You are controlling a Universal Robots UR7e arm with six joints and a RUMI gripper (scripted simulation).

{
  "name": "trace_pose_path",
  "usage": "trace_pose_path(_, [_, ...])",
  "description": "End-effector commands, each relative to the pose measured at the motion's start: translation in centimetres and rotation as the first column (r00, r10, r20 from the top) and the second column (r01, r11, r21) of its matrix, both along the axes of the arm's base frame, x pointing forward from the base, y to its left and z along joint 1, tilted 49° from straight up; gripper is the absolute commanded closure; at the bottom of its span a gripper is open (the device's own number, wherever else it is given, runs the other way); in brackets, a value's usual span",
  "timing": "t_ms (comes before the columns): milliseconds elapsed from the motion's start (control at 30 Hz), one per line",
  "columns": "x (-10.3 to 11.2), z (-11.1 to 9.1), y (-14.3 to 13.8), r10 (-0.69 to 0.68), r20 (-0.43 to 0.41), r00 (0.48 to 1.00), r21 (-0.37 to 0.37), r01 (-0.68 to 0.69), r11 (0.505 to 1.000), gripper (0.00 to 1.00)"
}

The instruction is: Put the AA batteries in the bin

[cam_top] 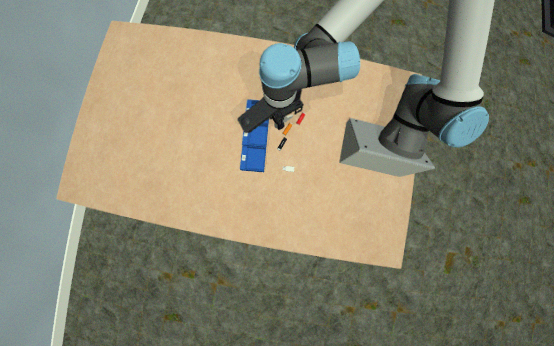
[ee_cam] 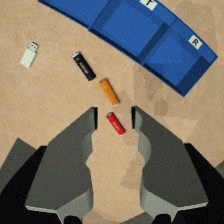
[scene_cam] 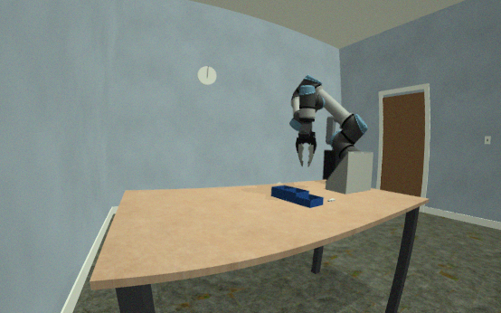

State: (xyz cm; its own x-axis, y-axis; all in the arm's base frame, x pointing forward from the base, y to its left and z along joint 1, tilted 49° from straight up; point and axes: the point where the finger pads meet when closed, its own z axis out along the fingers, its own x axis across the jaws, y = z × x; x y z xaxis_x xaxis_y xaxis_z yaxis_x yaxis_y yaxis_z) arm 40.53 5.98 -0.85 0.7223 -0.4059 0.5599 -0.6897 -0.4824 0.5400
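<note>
Three AA batteries lie in a line on the table: a red one [ee_cam: 115, 123], an orange one [ee_cam: 109, 91] and a black one [ee_cam: 83, 65]. They also show in the overhead view as red [cam_top: 300, 118], orange [cam_top: 287, 129] and black [cam_top: 282, 144]. The blue row of bins [ee_cam: 145, 35] lies beside them, and the bin marked R [ee_cam: 177, 62] is its end compartment. It looks empty. My gripper [ee_cam: 114, 108] [scene_cam: 307, 160] hangs high above the table, over the red battery. Its fingers stand a little apart with nothing between them.
A small white USB stick [ee_cam: 29, 54] lies past the black battery, near the end of the bins [cam_top: 254, 145]. The grey robot base [cam_top: 385, 150] stands on the table close to the batteries.
</note>
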Motion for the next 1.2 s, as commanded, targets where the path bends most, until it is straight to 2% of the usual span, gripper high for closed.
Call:
trace_pose_path(0, [-0.8, 1.3, -3.3, 0.11, -0.111, 0.988, 0.013, -0.109, 0.994, 0.83])
trace_pose_path(167, [-1.8, 2.7, -7.1, 0.207, -0.239, 0.949, 0.018, -0.208, 0.978, 0.83])
trace_pose_path(233, [-1.8, 2.7, -7.1, 0.207, -0.239, 0.949, 0.018, -0.208, 0.978, 0.83])
trace_pose_path(267, [-2.0, 2.9, -7.8, 0.26, -0.298, 0.919, 0.034, -0.262, 0.965, 0.83])
trace_pose_path(367, [-2.6, 3.8, -10.1, 0.318, -0.341, 0.885, 0.061, -0.316, 0.947, 0.83])
trace_pose_path(600, [-3.9, 5.7, -15.1, 0.327, -0.346, 0.88, 0.066, -0.324, 0.944, 0.83])
trace_pose_path(1167, [-3.9, 5.6, -15.1, 0.327, -0.346, 0.88, 0.066, -0.324, 0.944, 0.83])
